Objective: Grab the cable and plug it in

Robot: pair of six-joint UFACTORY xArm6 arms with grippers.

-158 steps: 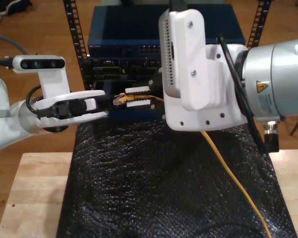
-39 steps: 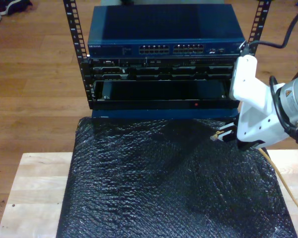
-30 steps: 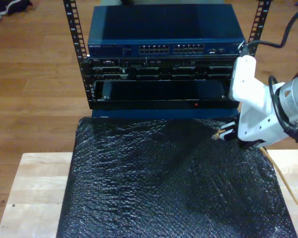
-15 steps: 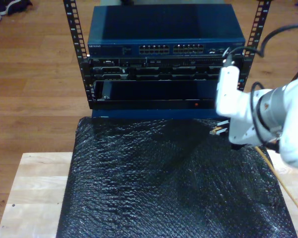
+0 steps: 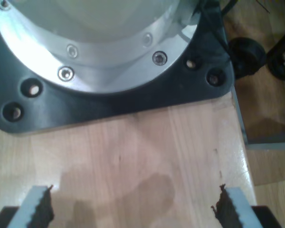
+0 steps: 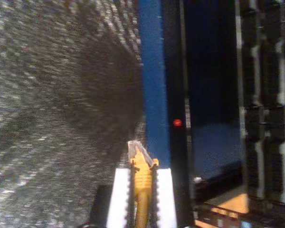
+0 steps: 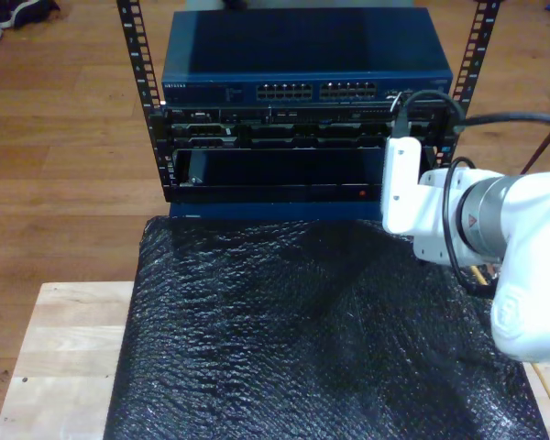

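My second gripper [image 6: 142,175] is shut on the yellow-orange cable [image 6: 142,190]. The cable's clear plug [image 6: 137,151] sticks out past the white fingers [image 6: 120,190], close to the rack's blue front edge [image 6: 152,80] and below a red light [image 6: 177,123]. In the exterior view the second arm's white wrist [image 7: 412,206] is at the right, in front of the rack. It hides the jaws and the plug, and a short piece of cable [image 7: 479,273] shows behind it. My first gripper [image 5: 133,211] is open over bare wood beside an arm's black base plate [image 5: 114,107].
A blue network switch [image 7: 293,90] with two rows of ports tops the rack, above darker units and an open bay [image 7: 293,170]. Black bubble-wrap matting [image 7: 302,339] covers the wooden table [image 7: 64,348]. A thick black arm cable [image 7: 522,117] loops at the exterior view's right.
The second arm has moved toward the exterior view's left and nearer the rack, turning so that its wrist now covers the plug. The arm seen at that view's left 5.3 s ago is gone from it.
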